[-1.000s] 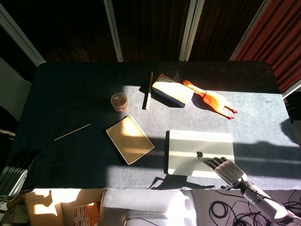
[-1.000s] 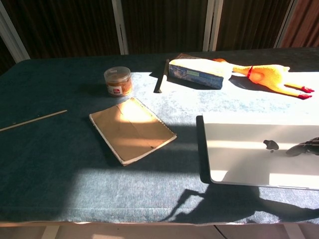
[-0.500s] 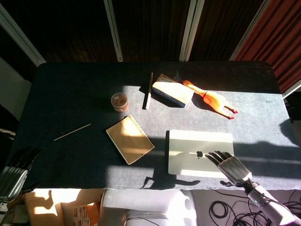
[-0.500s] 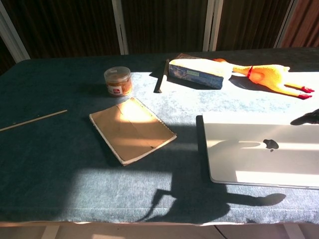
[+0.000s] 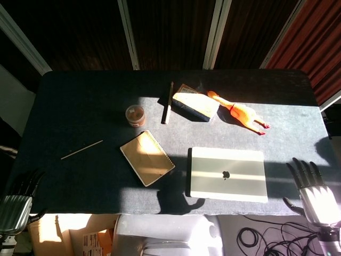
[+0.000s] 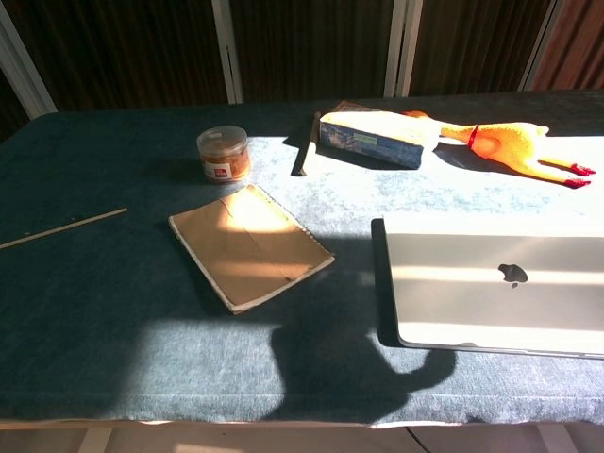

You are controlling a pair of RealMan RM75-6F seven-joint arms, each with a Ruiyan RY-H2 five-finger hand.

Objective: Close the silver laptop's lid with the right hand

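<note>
**Laptop lid down, right hand off to the side**

We see the silver laptop [image 5: 227,174] lying flat with its lid closed, logo up, on the near right part of the dark table [image 5: 80,106]. A band of sunlight crosses the lid, and a shadow falls on the cloth at its near left corner.

Left of the laptop, and apart from it, lies a brown spiral notebook [image 5: 147,158], turned at an angle. Further left a thin wooden stick [image 5: 81,150] rests alone on the cloth. Behind the notebook stands a small round jar [image 5: 135,114] with a clear lid. To the right of the jar a dark rod [image 5: 168,103] lies lengthwise, just beside a blue box [image 5: 195,102]. A rubber chicken [image 5: 238,113] lies right of the box, behind the laptop and well apart from it. Nothing rests on the lid.

Our right hand [image 5: 313,192] shows only in the head view, right of the laptop near the table's right front corner, clear of the lid. Its fingers are spread and point away from us; it holds nothing.

Our left hand [image 5: 20,193] sits at the near left corner, partly in shadow. We see its dark fingers pointing up toward the table with nothing in them, but we cannot tell how far they are spread.
</note>
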